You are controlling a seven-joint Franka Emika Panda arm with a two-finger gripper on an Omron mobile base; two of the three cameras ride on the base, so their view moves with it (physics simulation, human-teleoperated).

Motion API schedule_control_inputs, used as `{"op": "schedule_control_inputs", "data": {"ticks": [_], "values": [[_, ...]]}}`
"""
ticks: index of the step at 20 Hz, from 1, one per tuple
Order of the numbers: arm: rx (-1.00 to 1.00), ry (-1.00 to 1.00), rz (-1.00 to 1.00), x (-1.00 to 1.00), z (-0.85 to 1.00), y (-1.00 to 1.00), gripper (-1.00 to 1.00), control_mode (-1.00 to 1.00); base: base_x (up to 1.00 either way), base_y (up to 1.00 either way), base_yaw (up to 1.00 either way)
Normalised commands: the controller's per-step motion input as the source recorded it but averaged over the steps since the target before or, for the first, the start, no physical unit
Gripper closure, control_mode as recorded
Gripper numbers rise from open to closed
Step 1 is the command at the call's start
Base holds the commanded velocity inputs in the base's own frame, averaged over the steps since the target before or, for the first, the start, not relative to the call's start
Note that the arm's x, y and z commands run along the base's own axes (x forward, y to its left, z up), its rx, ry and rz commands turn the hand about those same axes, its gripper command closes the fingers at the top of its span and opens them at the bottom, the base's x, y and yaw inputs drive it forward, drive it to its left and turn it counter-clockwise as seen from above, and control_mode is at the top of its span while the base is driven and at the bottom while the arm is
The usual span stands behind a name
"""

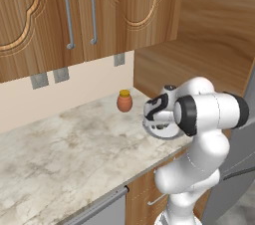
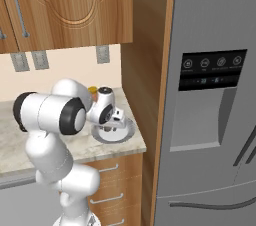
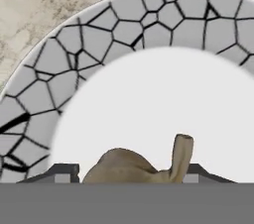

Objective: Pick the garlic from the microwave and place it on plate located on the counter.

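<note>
The tall grey fridge fills the right side of the right base view, its dark control panel above a recessed dispenser, and a wooden side panel separates it from the kitchen run. Wooden wall cupboards with long bar handles hang over a pale backsplash that carries a few grey outlets.

Below them the marbled surface stretches away to the left, with drawers under its front edge. An orange-brown jar with a yellow lid stands near the back corner, apart from the work.

The white arm folds forward so that its wrist points down over the corner of the surface beside the wooden panel. This pose makes sense as a lowering one: the hand was brought directly above the target so the load could be set down without sliding.

The plate lies flat there, its white centre ringed by a grey crackle-patterned rim.

The tool hangs low over the white centre, a dark finger tip standing open on either side of the garlic, whose short stem pokes upward. Whether the bulb already touches the plate cannot be told. Judging by this, the carry is at or near its end.
</note>
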Motion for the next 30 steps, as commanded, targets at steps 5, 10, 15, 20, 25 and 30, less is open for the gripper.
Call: {"op": "schedule_control_inputs", "data": {"ticks": [5,10,15,20,25,30], "values": [[0.0,-0.01,-0.03,0.0,0.41,0.02,-1.0,-1.0,0.0,0.0,0.0],[0.0,-0.02,-0.02,-0.13,0.8,0.03,-1.0,-1.0,0.0,0.0,0.0],[0.0,-0.02,0.0,-0.34,0.93,0.17,-1.0,-1.0,0.0,0.0,0.0],[0.0,-0.01,0.0,-0.78,0.77,0.27,-1.0,-1.0,0.0,0.0,0.0],[0.0,0.0,0.0,-0.95,0.57,0.39,-1.0,-1.0,0.0,0.0,0.0],[0.0,-0.02,0.0,-0.85,0.66,0.0,-1.0,-1.0,0.0,0.0,0.0]]}}
